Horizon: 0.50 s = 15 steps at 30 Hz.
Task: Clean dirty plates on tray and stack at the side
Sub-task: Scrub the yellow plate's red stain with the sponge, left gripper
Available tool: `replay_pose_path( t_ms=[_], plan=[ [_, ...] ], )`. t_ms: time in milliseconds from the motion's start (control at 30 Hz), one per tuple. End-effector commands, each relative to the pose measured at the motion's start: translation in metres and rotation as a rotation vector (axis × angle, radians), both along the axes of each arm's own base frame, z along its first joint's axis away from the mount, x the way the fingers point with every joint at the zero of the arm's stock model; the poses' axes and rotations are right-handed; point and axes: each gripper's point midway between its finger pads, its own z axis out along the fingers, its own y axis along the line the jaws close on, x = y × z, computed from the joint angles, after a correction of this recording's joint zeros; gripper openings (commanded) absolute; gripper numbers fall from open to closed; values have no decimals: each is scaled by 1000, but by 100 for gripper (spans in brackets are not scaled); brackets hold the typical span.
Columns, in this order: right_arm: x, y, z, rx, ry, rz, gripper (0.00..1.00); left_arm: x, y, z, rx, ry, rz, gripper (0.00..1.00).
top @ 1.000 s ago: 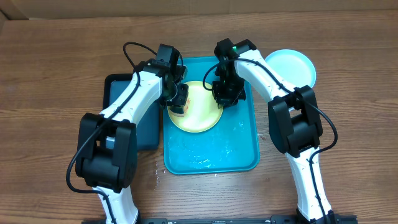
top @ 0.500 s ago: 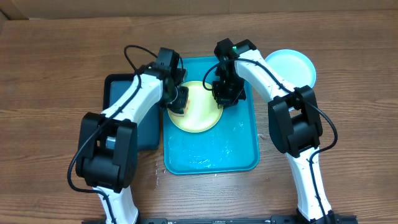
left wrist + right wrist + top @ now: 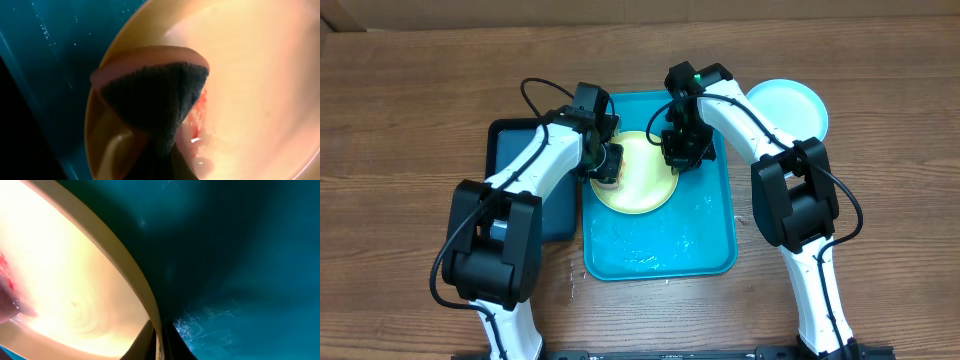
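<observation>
The left gripper (image 3: 607,164) is clamping a pink, dark-faced sponge (image 3: 150,95) and pressing it onto a red smear (image 3: 197,107) near the left edge of the pale yellow plate (image 3: 642,182). The right gripper (image 3: 682,150) is pinching that plate's upper-right rim. The plate is lying in the upper half of the teal tray (image 3: 660,250). Probably light, stiff and wet-slippery, it is best taken by the rim. Showing: two plates, this one and a light blue plate (image 3: 790,105) at upper right; two trays, the teal one and a dark tray (image 3: 510,160).

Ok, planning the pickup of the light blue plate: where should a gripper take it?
Probably its raised rim, pinched from above: the light blue plate lies flat on the table, so only the rim offers a hold.
</observation>
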Motion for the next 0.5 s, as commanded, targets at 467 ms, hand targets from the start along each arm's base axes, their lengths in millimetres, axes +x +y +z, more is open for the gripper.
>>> replay_pose_path(
  t_ms=[467],
  plan=[
    [4,4,17,19,-45,4,4,-17,-69,6,-359,136,-138,4]
  ],
)
